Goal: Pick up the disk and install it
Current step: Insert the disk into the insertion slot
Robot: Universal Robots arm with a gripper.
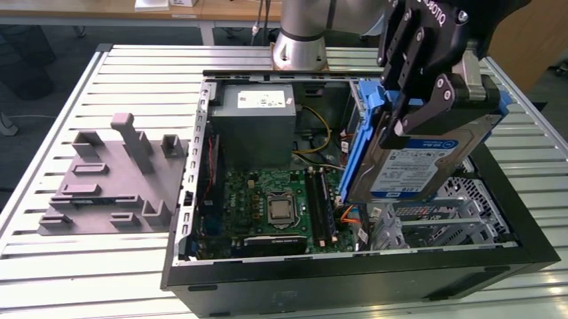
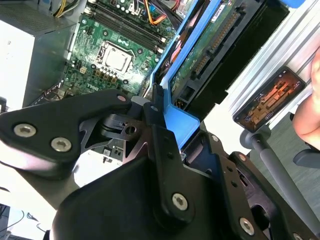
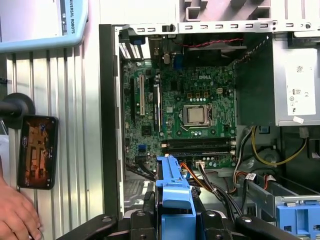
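Exterior view first, working from its left: a grey plastic fixture (image 1: 116,179) with upright posts and slots sits on the slatted metal table (image 1: 53,266), just beside the open black computer case (image 1: 355,279). Inside the case, on the exterior view's left half, the grey power supply (image 1: 253,123) with a white sticker stands above the green motherboard (image 1: 266,206), whose silver processor lies near the middle of the board. Further toward the exterior view's right, the disk (image 1: 426,166) hangs tilted over the case, label facing the camera, its blue carrier bracket (image 1: 360,159) running along the edge nearest the motherboard. The gripper (image 1: 417,100) is clamped on the upper part of the disk, its black fingers (image 1: 443,106) pressed against the labelled face. Below the disk, at the case's corner on the exterior view's right, sits the silver drive cage (image 1: 453,212); the disk is above it and not seated in it. In the second wrist view the carrier bracket sits squeezed between the fingers. In the first wrist view a person's hand (image 3: 15,212) rests on the table by a phone (image 3: 37,152) on a stand.
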